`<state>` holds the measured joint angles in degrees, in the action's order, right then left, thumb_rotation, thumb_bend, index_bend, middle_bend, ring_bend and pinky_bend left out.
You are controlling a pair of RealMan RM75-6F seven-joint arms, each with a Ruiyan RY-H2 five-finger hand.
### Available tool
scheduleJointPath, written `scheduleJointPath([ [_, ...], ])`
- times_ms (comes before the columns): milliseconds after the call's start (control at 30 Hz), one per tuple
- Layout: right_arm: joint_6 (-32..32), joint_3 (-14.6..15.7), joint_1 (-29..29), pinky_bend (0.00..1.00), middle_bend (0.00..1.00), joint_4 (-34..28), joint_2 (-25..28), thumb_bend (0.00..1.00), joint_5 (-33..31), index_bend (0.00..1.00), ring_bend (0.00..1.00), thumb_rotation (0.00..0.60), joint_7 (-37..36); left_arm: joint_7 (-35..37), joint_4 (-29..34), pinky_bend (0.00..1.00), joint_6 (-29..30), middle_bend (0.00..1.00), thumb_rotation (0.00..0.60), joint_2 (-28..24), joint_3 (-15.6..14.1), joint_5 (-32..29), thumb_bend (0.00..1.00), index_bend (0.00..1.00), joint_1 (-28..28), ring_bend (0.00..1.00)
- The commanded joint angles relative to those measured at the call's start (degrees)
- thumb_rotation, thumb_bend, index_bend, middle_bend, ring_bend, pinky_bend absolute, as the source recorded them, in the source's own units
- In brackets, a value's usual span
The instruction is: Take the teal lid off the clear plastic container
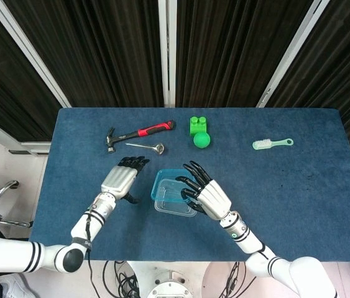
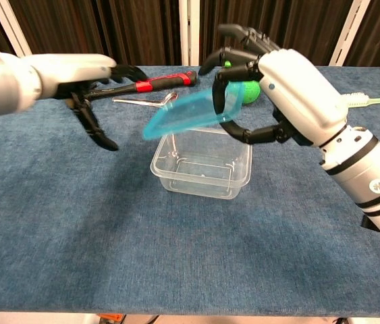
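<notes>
right hand [image 2: 281, 84] grips the teal lid [image 2: 186, 115], tilted clear above the clear plastic container [image 2: 202, 165]; left hand [image 2: 82, 74], empty with fingers spread, hangs well left

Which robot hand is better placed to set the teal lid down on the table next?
Right. The right robot hand already holds the teal lid, tilted above the clear plastic container. The left robot hand is off to the side, holding nothing.
</notes>
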<state>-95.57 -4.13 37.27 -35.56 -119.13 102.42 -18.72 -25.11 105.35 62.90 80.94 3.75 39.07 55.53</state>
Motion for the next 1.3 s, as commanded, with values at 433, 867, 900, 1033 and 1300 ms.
scheduleJointPath([
  [433,-1.35,-6.82,-0.33,0.00,0.29,6.53,2.98,0.52,-8.48,0.87,0.00,0.600,-4.18,3.95,-1.30,0.00,14.15,0.00,0.600,-7.74,-3.24,10.59,0.00,0.00,-13.48,0.00],
  [867,16.95,-0.81,-5.34,0.00,0.03,-4.24,15.14,0.34,-11.75,0.12,0.00,0.600,3.09,13.36,-5.65,0.00,15.20,0.01,0.600,-8.80,-3.26,16.98,0.00,0.00,-23.23,0.00],
  [900,18.14,-0.35,-5.75,0.00,0.01,-7.03,16.83,0.33,-12.01,0.05,0.00,0.600,4.44,13.55,-5.78,0.00,15.19,0.01,0.600,-8.85,-3.17,17.28,0.00,0.00,-23.63,0.00],
  [1033,24.69,2.30,-7.20,0.00,0.00,-24.22,27.77,0.28,-13.41,0.00,0.00,0.600,7.48,15.28,-8.25,0.00,14.65,0.01,0.600,-8.93,-3.13,19.94,0.00,0.01,-25.28,0.00],
  [1300,28.02,6.68,-10.27,0.00,0.00,-48.93,48.79,0.23,-13.80,0.00,0.00,0.600,5.46,16.04,-15.19,0.00,18.34,0.03,0.600,-8.80,-3.29,23.15,0.00,0.05,-30.31,0.00],
])
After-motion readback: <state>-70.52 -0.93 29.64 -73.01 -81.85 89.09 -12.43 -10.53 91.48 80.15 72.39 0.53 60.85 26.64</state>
